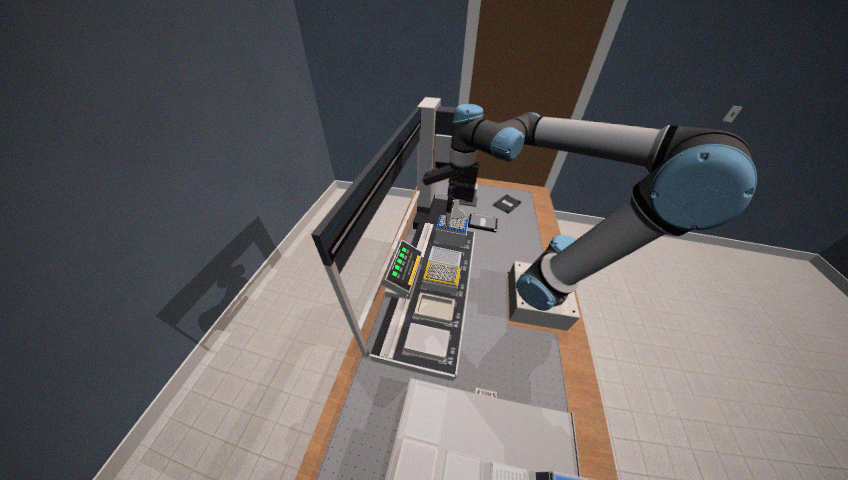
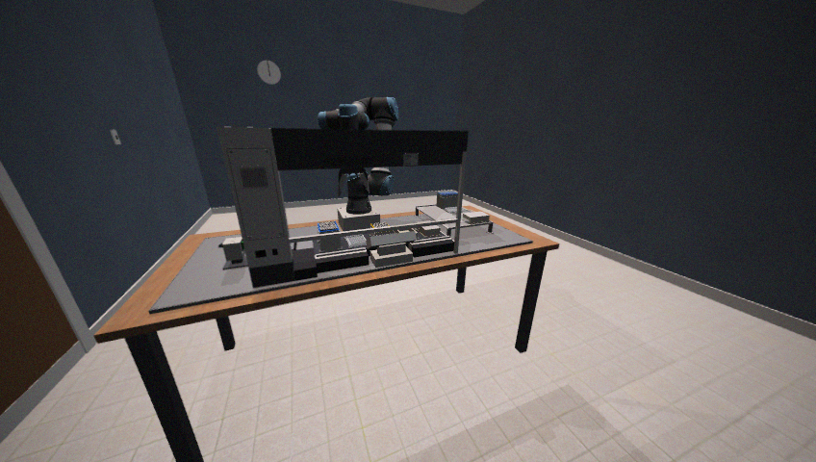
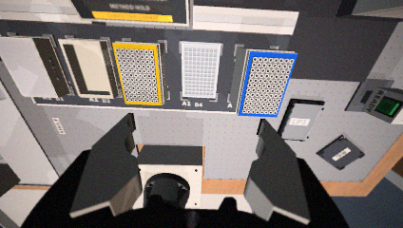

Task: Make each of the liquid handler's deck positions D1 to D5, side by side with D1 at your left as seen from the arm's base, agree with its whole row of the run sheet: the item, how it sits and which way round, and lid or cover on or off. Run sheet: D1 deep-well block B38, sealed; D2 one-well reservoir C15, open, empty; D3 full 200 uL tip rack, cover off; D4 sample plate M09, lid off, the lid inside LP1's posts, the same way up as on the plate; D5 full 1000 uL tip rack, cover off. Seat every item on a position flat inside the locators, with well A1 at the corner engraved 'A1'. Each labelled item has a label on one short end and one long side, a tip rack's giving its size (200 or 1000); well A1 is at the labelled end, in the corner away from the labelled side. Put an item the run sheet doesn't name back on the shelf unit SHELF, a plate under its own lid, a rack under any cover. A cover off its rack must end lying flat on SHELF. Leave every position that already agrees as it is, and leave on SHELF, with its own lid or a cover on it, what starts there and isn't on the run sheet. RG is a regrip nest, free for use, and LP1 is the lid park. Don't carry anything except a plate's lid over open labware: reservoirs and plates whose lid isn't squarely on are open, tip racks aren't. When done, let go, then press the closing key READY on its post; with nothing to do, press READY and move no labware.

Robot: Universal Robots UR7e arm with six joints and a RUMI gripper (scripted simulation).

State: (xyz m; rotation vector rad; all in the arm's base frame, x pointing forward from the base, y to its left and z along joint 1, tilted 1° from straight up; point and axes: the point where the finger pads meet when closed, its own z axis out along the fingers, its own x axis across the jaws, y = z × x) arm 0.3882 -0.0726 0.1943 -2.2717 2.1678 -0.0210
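Five deck slots filled: sealed block (image 3: pixel 26 66), reservoir (image 3: pixel 90 66), yellow tip rack (image 3: pixel 139 73), sample plate (image 3: pixel 201 69), blue tip rack (image 3: pixel 266 83). Gripper (image 3: pixel 195 171) wide, empty, above bench (image 3: pixel 228 142). LP1 (image 3: pixel 300 120), READY key (image 3: pixel 387 106) right; gantry bar (image 1: pixel 368 184) beside deck.

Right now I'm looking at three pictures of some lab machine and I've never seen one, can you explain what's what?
It is one robot arm bolted to a table. One picture looks down from above, one from across the room, one from the arm's wrist. The two grey fingers belong to its end effector, open and holding nothing. Below it a deck holds a row: a sealed block, a reservoir, a yellow-framed tip rack, a white well plate and a blue-framed tip rack. At right sits a green READY key.
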